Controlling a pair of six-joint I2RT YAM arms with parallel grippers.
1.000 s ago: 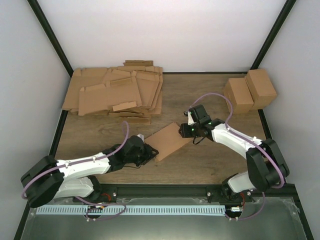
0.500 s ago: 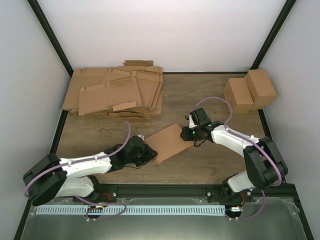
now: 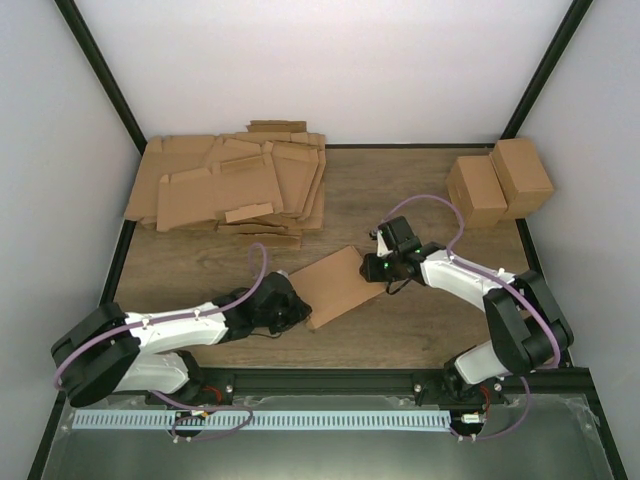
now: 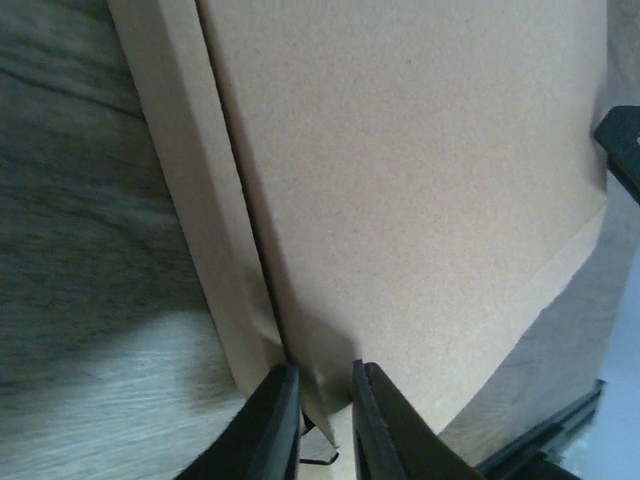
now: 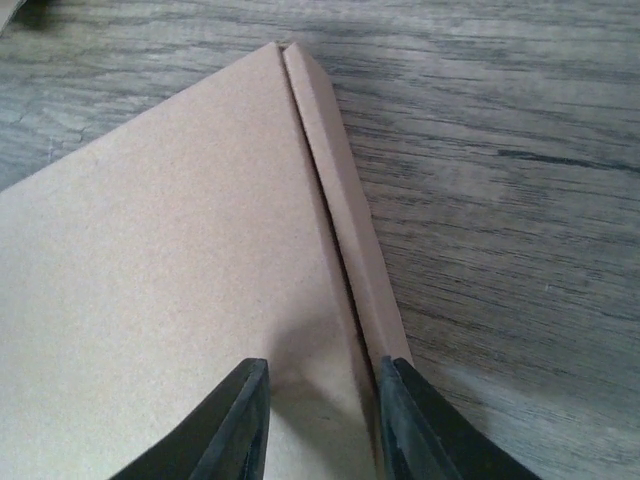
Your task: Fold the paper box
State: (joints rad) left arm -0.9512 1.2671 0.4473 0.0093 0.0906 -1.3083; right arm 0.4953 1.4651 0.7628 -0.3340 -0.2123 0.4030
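Observation:
The paper box (image 3: 335,283) lies nearly flat on the table centre, a brown panel with a narrow folded side flap. In the left wrist view the box (image 4: 400,180) fills the frame, and my left gripper (image 4: 318,412) is nearly closed, pinching its near corner edge between its fingers (image 4: 272,425). From above, the left gripper (image 3: 296,308) sits at the box's near-left corner. My right gripper (image 3: 376,266) is at the box's right end. In the right wrist view it (image 5: 318,425) is open and straddles the panel (image 5: 170,270) beside the flap crease.
A stack of flat die-cut cardboard sheets (image 3: 230,190) lies at the back left. Two taller folded cartons (image 3: 498,182) stand at the back right. Black frame posts run along the table edges, and a rail runs along the near edge.
My left gripper has barely moved, and the box has hardly shifted. My right gripper has edged slightly nearer at the box's right end.

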